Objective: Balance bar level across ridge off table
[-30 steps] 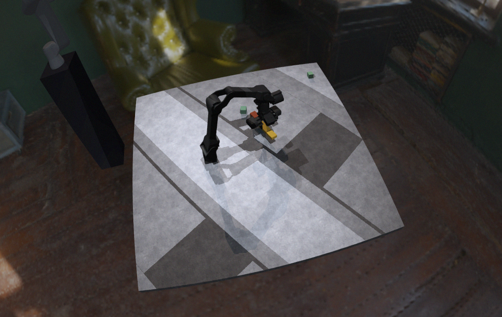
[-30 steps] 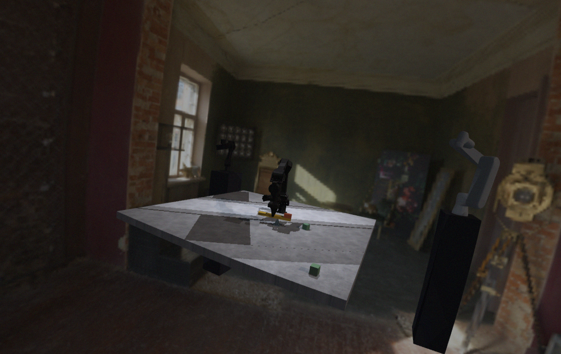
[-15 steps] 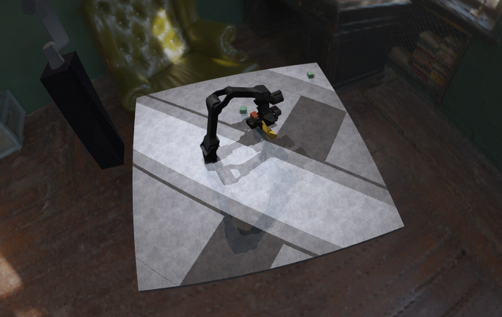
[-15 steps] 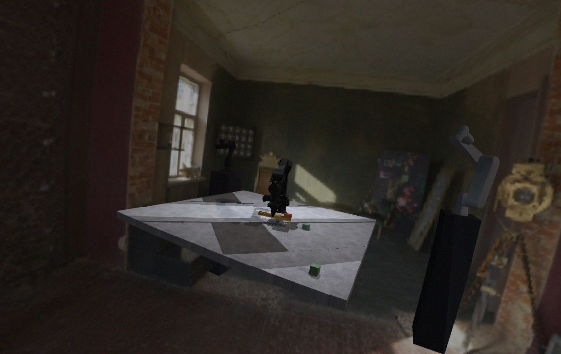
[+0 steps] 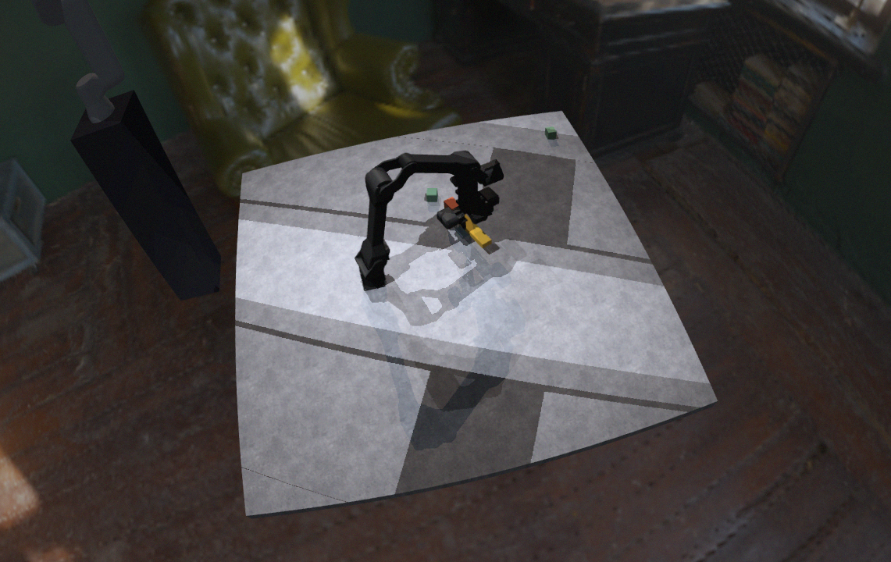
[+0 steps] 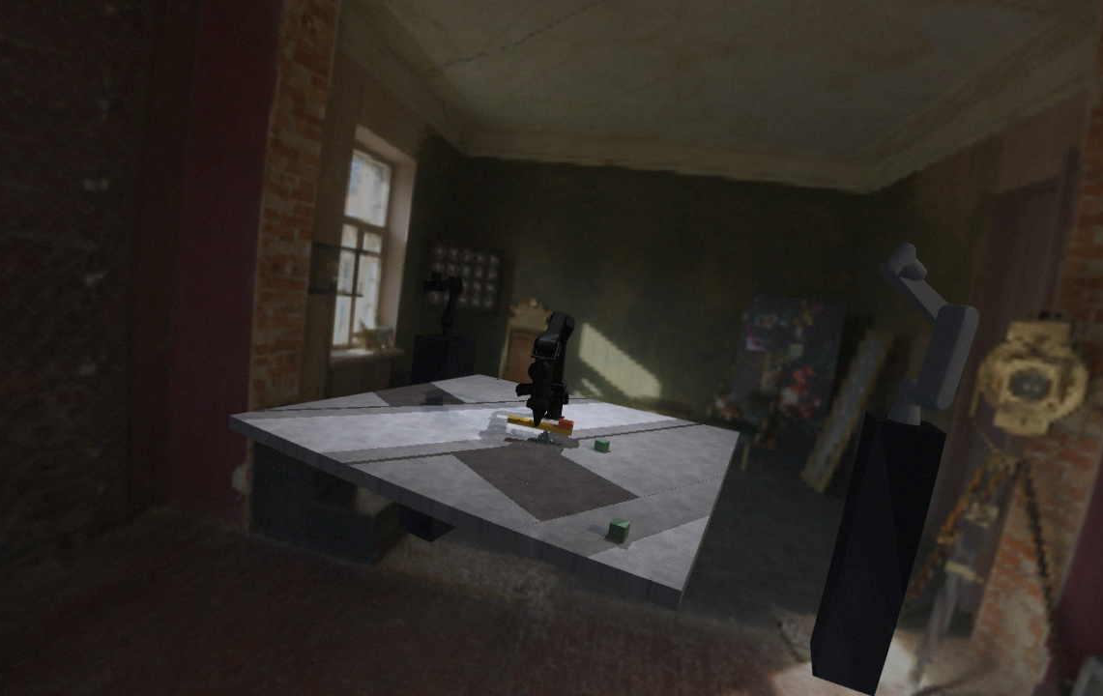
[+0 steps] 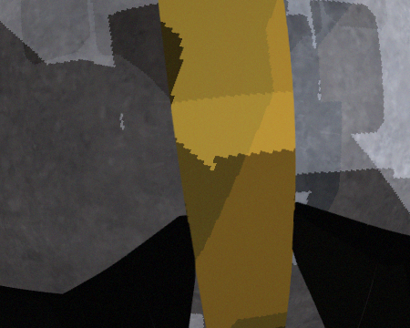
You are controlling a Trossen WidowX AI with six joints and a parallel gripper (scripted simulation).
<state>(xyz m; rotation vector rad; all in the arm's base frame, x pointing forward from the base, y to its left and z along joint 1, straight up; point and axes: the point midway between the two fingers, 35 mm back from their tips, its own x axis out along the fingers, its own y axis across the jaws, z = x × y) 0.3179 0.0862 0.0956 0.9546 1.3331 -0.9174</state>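
Note:
The yellow bar (image 5: 480, 238) (image 6: 522, 421) (image 7: 234, 123) is held above the table (image 5: 308, 426) (image 6: 658, 580) and looks roughly level. A red block (image 5: 450, 203) (image 6: 566, 423) is at one end of it. My gripper (image 5: 465, 217) (image 6: 537, 422) (image 7: 240, 222) is shut on the bar between its two ends, with a finger on each side. The small blue-grey ridge (image 6: 544, 438) stands on the table under the bar's middle part. Whether the bar touches the ridge's top cannot be told. The ridge is mostly hidden in the top view, and the wrist view does not show it clearly.
One green cube (image 5: 431, 194) (image 6: 601, 446) lies near the red-block end of the bar. Another green cube (image 5: 550, 133) (image 6: 618, 530) lies near a far table corner. A grey arm (image 5: 95, 97) (image 6: 944, 355) stands on a dark pedestal off the table. Shadows cross the table.

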